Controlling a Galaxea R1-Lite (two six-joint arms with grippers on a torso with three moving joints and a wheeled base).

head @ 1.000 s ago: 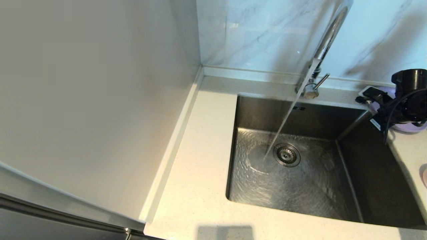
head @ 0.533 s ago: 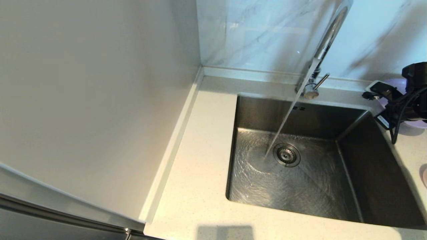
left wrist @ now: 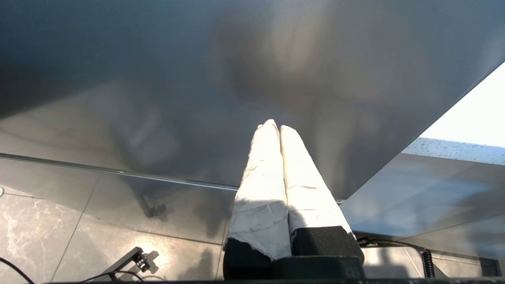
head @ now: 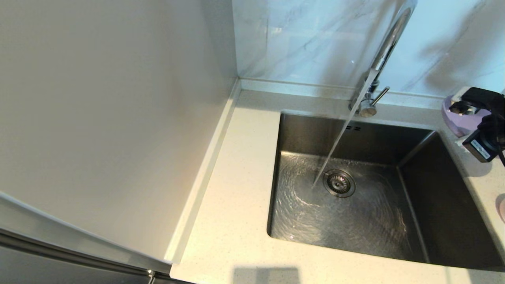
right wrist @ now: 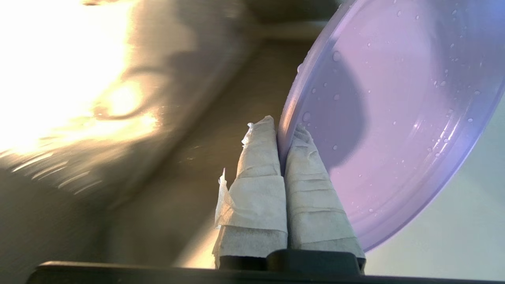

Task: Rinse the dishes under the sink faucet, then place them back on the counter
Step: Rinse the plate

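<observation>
Only right gripper pinches wet lavender plate; no legible writing.

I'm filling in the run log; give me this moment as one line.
right end effector: shut on lavender plate rim, over counter right of sink | faucet: running | left end effector: shut, parked

sink open, faucet arching behind

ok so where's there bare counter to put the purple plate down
The widest bare stretch of counter lies left of the sink, bordered by the raised edge strip. A narrower strip runs along the front rim. The right side is tight: the right gripper, shut on the purple plate, hangs there, with a pink dish at the frame's edge.
</observation>
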